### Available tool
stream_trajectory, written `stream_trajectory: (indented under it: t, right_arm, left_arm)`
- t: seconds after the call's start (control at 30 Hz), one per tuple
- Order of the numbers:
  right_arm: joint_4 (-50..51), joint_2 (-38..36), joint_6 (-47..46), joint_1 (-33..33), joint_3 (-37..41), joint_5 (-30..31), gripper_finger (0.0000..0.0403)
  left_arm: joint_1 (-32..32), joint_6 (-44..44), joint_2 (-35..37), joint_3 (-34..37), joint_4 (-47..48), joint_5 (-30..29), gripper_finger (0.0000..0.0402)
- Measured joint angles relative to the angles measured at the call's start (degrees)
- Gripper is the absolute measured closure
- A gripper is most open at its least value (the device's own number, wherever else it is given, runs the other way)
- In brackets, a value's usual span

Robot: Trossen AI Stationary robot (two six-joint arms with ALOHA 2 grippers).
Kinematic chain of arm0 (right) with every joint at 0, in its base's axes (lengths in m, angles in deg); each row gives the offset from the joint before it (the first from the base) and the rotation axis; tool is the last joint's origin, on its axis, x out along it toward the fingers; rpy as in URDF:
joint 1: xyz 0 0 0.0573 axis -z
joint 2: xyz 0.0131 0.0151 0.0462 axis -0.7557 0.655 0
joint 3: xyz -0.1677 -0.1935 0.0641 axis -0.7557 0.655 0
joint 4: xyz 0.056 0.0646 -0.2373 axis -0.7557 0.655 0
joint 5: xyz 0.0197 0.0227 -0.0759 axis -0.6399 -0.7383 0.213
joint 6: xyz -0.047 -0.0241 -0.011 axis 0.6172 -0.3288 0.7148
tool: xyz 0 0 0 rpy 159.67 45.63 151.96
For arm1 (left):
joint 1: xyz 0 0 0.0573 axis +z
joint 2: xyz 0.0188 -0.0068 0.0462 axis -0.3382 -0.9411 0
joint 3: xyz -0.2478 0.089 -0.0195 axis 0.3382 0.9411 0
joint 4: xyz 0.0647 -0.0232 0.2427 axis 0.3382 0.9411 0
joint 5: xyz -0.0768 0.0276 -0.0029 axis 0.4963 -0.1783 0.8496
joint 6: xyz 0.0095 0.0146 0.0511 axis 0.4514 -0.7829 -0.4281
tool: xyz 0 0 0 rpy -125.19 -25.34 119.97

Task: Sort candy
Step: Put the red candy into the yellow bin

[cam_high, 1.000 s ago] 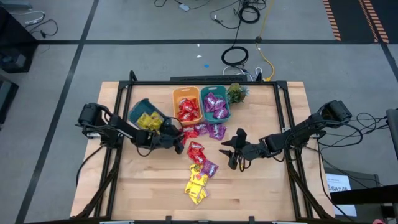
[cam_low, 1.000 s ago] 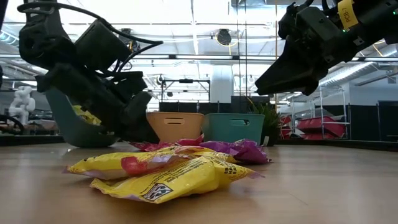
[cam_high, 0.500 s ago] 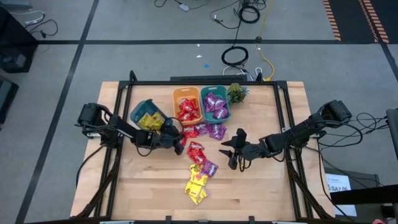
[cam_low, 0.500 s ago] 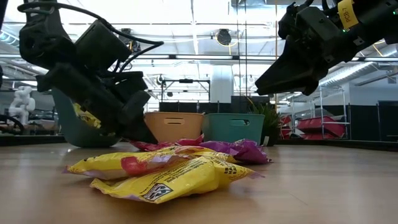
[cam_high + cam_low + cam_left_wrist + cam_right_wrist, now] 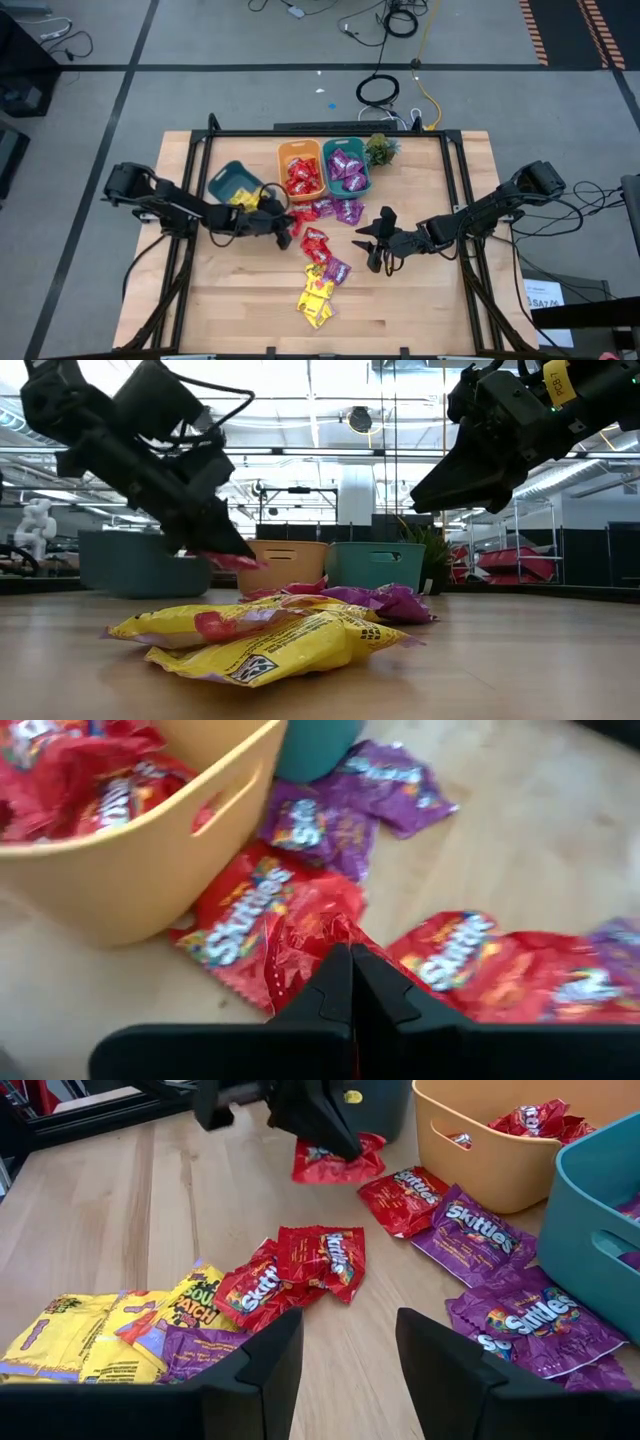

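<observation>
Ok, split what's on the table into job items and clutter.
Job:
- red packet pinched in the shut left gripper
- loose candy on the table
- orange bin, two teal bins
- right gripper, open, waiting

Clutter:
- small plant

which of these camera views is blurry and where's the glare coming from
Left wrist view: soft all over, the red packet and orange bin smeared. Low view: bright ceiling lights wash out the background, both arms showing as dark silhouettes, the near yellow packets sharp. High view: evenly lit. Right wrist view: crisp.
</observation>
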Motion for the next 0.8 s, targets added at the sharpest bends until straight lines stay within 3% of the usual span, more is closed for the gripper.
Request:
stream_trajectory:
  t: [0.5,0.67,0.8]
  right_arm:
    - [0.0,0.0,0.0,0.0,0.0,0.0,0.025]
    - [0.0,0.0,0.2,0.0,0.0,0.0,0.025]
    - [0.0,0.0,0.2,0.0,0.0,0.0,0.025]
  left_arm:
    - [0.7,-6.1,13.1,0.0,2.4,2.6,0.0401]
    - [5.7,-9.0,16.0,-0.7,2.2,2.5,0.0401]
    - [11.9,-11.6,15.5,-3.8,2.3,6.5,0.0401]
